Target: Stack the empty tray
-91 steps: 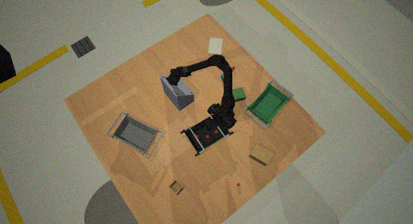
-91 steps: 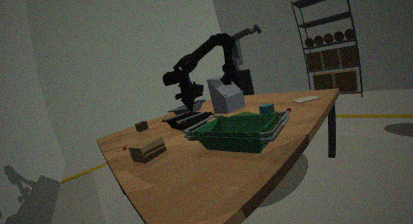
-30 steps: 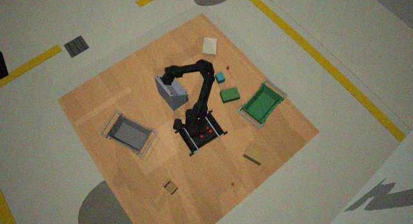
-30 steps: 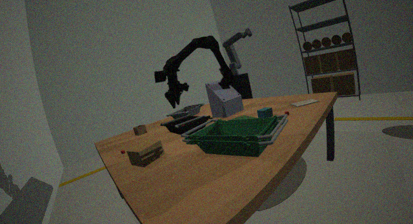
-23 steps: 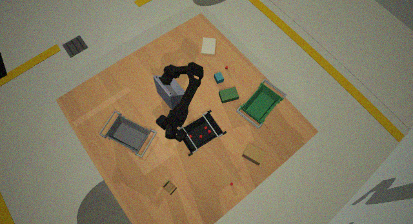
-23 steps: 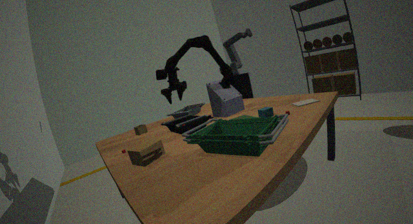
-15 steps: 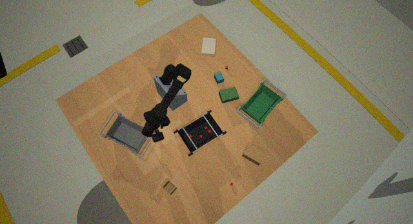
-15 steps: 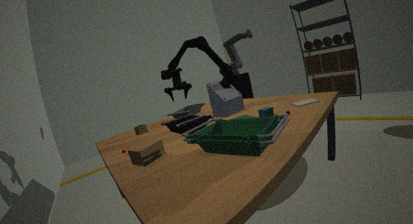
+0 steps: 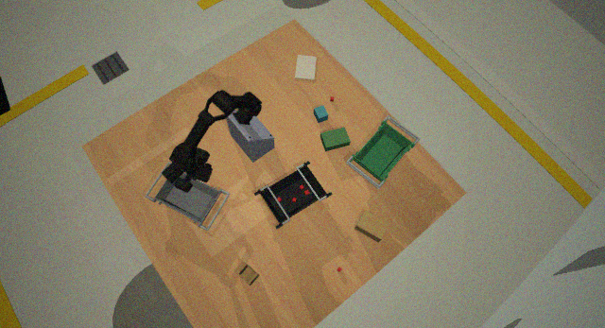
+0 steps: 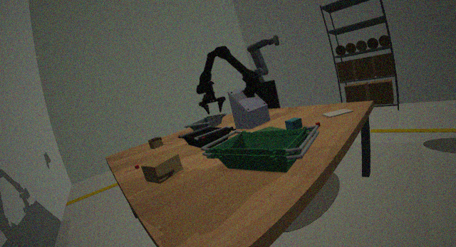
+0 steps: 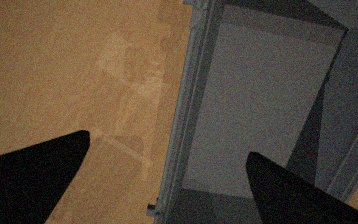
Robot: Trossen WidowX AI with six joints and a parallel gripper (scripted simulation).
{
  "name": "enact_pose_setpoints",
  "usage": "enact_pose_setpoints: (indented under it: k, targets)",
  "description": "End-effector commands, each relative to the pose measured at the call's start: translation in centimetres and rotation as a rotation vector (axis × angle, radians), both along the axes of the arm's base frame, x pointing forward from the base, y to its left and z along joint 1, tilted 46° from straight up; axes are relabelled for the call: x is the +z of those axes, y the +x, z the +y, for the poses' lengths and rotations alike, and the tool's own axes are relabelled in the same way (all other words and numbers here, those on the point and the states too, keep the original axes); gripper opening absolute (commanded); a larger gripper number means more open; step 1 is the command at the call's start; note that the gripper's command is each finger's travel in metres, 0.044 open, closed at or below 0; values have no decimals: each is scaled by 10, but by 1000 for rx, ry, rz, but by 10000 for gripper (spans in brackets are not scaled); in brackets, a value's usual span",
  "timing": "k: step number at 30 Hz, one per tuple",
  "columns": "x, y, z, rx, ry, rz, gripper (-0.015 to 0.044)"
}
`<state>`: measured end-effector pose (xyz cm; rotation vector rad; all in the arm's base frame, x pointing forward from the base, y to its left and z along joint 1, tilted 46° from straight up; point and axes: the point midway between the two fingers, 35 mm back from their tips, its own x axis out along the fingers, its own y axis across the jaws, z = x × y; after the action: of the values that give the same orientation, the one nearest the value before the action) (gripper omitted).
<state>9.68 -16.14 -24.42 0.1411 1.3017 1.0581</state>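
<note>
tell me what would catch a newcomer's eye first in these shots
Most likely the black arm bent over the grey tray at the table's left side, its gripper open and empty above that tray. Next comes the black tray in the middle, with red blocks inside and both wire bars lying across its top. The bright green tray on the right stands out by colour, its bars out over the ends.
</note>
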Motion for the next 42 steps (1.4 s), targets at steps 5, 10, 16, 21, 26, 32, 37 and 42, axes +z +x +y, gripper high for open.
enact_pose_setpoints:
  k: [5, 10, 16, 21, 26, 32, 37, 42]
  targets:
    - [-6, -5, -1, -27, -12, 31, 440]
    - [-23, -6, 14, -27, -26, 32, 440]
    - [-47, -10, 39, -28, -48, 32, 440]
    - [-61, -13, 57, -29, -62, 31, 440]
    - [-63, -14, 59, -29, -64, 31, 440]
    - [-63, -14, 59, -29, -64, 31, 367]
    - [-63, -14, 59, -29, -64, 31, 293]
    - [-63, -14, 59, -29, -64, 31, 220]
